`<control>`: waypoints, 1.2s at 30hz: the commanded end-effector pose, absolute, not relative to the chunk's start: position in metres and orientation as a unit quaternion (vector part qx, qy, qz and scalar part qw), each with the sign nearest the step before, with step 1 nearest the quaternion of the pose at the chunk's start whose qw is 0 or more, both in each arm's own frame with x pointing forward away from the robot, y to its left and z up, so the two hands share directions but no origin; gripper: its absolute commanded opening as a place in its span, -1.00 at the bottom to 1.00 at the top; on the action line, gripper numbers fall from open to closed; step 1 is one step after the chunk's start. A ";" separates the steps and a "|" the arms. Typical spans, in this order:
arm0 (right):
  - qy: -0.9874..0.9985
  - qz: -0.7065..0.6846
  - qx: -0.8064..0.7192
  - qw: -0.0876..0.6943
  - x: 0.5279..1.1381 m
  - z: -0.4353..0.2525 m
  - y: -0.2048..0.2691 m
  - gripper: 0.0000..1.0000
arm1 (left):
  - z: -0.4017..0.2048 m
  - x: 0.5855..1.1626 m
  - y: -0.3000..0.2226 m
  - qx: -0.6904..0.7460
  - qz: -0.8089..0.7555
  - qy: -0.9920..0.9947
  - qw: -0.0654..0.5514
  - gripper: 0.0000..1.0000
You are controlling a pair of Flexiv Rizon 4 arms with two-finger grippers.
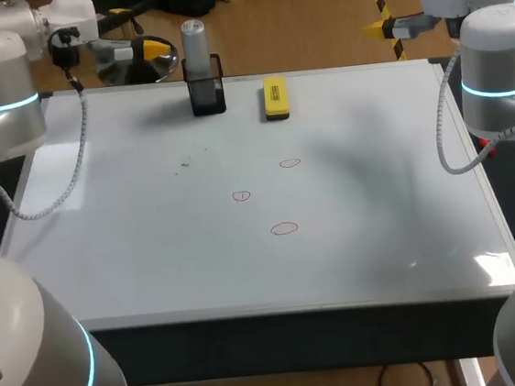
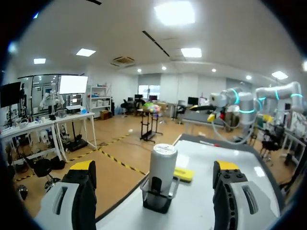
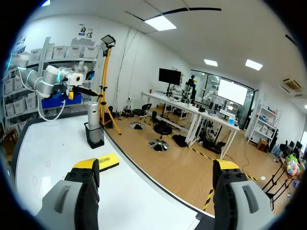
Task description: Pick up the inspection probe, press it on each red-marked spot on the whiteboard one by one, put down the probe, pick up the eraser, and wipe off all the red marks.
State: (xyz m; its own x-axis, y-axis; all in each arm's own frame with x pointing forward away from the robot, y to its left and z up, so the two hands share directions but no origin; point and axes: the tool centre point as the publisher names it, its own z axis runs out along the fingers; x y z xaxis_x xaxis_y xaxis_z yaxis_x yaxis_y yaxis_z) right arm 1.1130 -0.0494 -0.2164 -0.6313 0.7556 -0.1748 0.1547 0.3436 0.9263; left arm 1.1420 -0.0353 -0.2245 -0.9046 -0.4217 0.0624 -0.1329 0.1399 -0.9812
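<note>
Probe (image 1: pixel 194 41) in holder (image 1: pixel 208 98), eraser (image 1: pixel 274 97) beside (untouched)

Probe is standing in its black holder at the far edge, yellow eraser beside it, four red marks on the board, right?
Not four: the head view shows three red marks on the board. The rest holds: probe in its black holder at the far edge, yellow eraser beside it.

Whiteboard (image 1: pixel 154 259) from overhead and opposite edges
</note>
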 end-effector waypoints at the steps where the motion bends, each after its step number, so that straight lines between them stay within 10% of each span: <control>1: 0.760 0.488 0.299 0.307 1.113 -0.216 -0.050 1.00 | -0.243 1.164 -0.052 -0.113 -0.660 0.742 0.046 1.00; 36: 0.760 0.488 0.299 0.307 1.113 -0.216 -0.050 1.00 | -0.280 1.155 -0.138 -0.046 -0.709 0.702 -0.053 1.00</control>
State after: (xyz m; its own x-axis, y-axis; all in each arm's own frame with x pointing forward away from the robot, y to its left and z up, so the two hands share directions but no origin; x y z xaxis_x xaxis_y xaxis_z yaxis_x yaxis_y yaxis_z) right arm 1.1130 -0.0493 -0.2164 -0.6314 0.7555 -0.1748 0.1546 0.3436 0.9263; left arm 1.1488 -0.1316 -0.2768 -0.9902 -0.0034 0.1400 -0.1399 -0.0073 -0.9901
